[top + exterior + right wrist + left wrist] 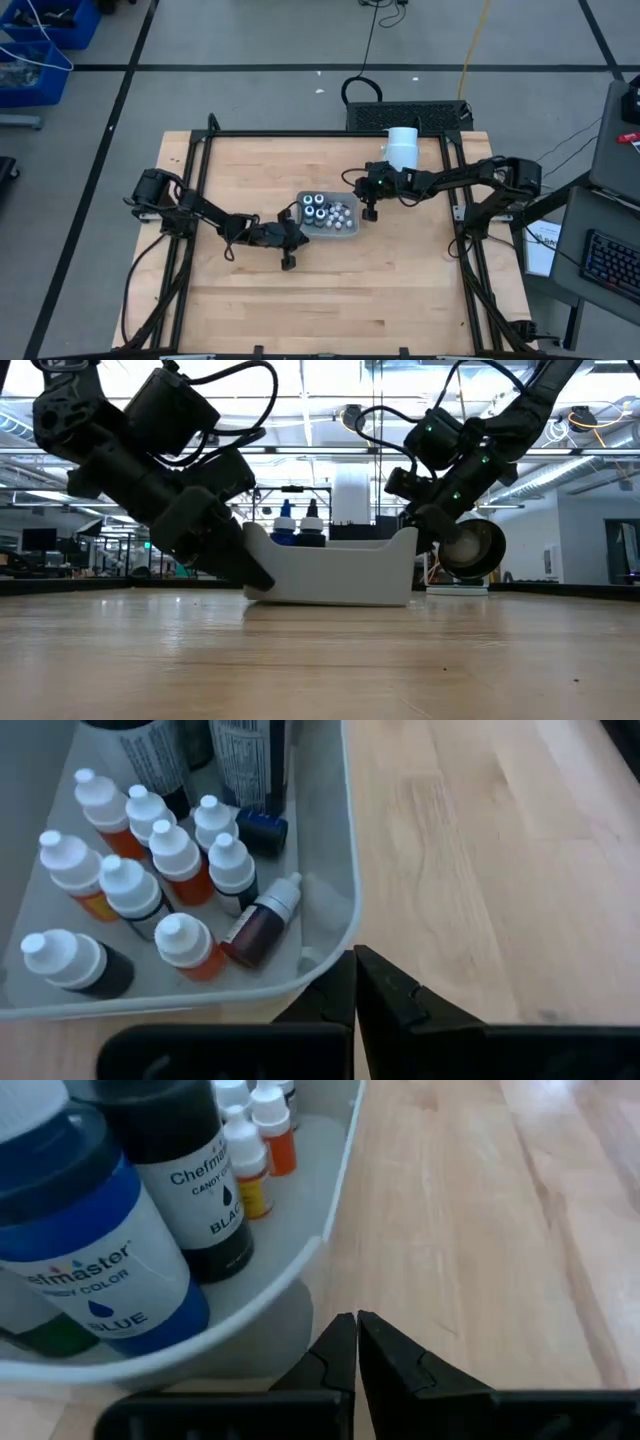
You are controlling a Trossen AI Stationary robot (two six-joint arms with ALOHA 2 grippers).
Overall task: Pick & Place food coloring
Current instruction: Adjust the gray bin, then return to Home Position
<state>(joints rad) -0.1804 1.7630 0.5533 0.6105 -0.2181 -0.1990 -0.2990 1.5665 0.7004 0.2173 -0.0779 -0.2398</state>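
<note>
A pale translucent tray (349, 233) stands mid-table and holds the food coloring. In it are four large bottles, one of them blue (92, 1270) and one black (190, 1190), and several small white-capped dropper bottles (150, 870). One dropper bottle lies on its side (262, 925). My left gripper (297, 238) is shut and slants down at the tray's near-left corner (312, 1285). My right gripper (364, 215) is shut and slants down at the tray's right side, by a corner (338, 952). My left gripper has its shut fingertips (345, 1330) right beside the tray's rounded corner wall (300, 1295), low by the table. Whether they touch it I cannot tell. My right gripper has its shut fingertips (352, 965) close against the tray's corner rim (325, 960). Touch cannot be told there either.
A large white cylinder (403, 147) stands at the table's far edge behind my right arm. Bare wooden tabletop (330, 300) lies toward the near edge and on both sides of the tray. A black frame (200, 150) rims the table.
</note>
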